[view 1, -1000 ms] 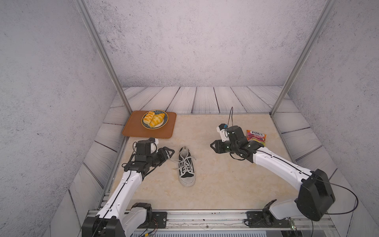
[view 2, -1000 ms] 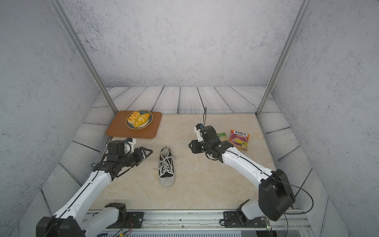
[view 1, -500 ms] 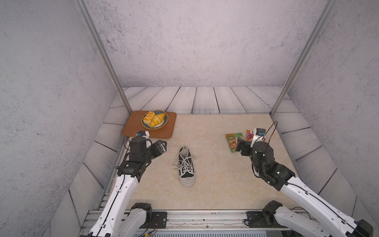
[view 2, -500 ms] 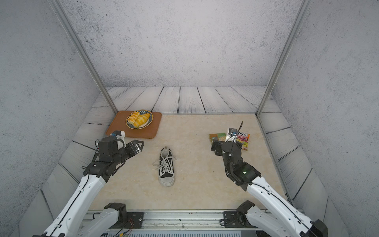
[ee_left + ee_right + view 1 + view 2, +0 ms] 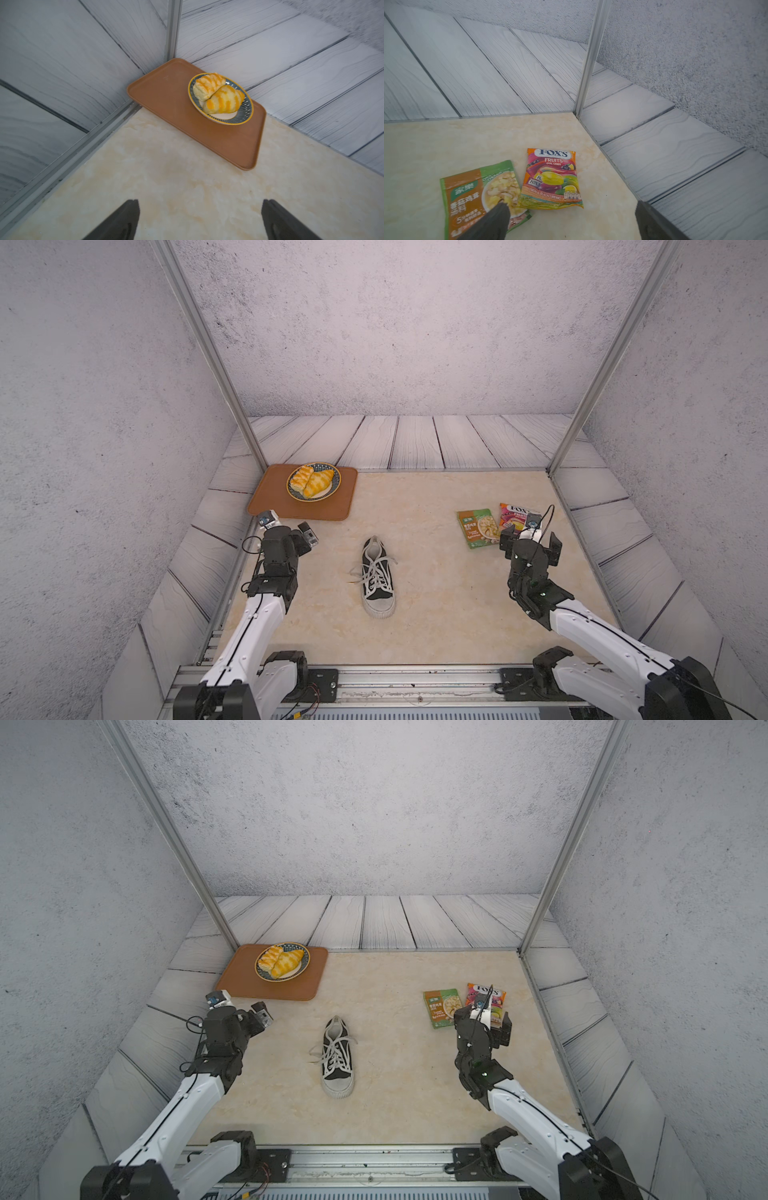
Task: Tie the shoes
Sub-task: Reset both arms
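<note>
The black canvas sneaker (image 5: 377,576) is lying near the middle of the marble-look tabletop (image 5: 436,614). Its white toe cap is pointing toward the arm bases, and it is well apart from both arms. Its white laces (image 5: 376,570) are spreading in loops to either side of the tongue, which is reading as a bow. Whether the knot is pulled snug is too small to tell.

The left gripper (image 5: 199,202) is hanging with its fingers wide apart and nothing between them. It is facing the brown tray (image 5: 166,99) and the plate of pastries (image 5: 246,104) in the corner. The right gripper (image 5: 530,541) is likewise standing spread and empty near the green soup-mix sachet (image 5: 467,191), which is lying just beside the Fox's fruit candy packet (image 5: 552,178).

Both arms are probably sitting out wide so that the shoe is staying unobstructed and the loops are lying undisturbed.
</note>
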Robot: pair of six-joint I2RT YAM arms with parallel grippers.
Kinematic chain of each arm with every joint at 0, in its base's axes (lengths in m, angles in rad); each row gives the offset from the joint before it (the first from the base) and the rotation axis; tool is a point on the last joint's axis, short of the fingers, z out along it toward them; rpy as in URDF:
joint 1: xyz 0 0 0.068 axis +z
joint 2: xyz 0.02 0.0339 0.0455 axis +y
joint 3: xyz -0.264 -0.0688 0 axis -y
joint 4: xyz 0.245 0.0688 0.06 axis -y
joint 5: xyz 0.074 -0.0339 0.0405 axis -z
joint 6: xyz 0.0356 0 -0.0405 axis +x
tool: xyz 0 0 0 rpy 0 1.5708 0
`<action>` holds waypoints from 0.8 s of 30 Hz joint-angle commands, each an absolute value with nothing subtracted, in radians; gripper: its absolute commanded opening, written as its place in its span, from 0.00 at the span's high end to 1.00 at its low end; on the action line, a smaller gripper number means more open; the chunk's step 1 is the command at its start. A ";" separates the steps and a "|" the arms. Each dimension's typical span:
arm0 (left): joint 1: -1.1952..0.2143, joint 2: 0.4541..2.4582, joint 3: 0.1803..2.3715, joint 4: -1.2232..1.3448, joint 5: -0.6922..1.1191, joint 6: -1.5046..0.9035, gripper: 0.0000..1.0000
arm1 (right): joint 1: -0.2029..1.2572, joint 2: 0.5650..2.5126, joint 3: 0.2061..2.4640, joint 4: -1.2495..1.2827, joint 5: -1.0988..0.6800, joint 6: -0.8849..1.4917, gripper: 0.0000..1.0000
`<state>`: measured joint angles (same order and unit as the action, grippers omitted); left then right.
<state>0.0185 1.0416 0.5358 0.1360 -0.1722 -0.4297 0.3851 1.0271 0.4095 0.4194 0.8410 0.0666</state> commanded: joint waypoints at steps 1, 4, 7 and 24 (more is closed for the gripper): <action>0.045 1.134 0.521 0.311 -0.184 -0.309 0.02 | 0.327 1.110 0.371 0.584 0.750 0.072 0.01; 0.050 1.219 0.502 0.390 -0.180 -0.267 0.01 | 0.299 1.219 0.345 0.697 0.708 0.058 0.01; 0.058 1.281 0.496 0.436 -0.157 -0.202 0.02 | 0.277 1.349 0.331 0.817 0.677 0.034 0.01; 0.037 1.537 0.448 0.798 -0.002 -0.049 0.02 | 0.066 1.560 0.412 0.867 0.353 0.096 0.01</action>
<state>0.0429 1.5444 0.4347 0.7441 -0.0124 -0.0788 0.0662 1.5517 0.3992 0.9115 0.3996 0.0677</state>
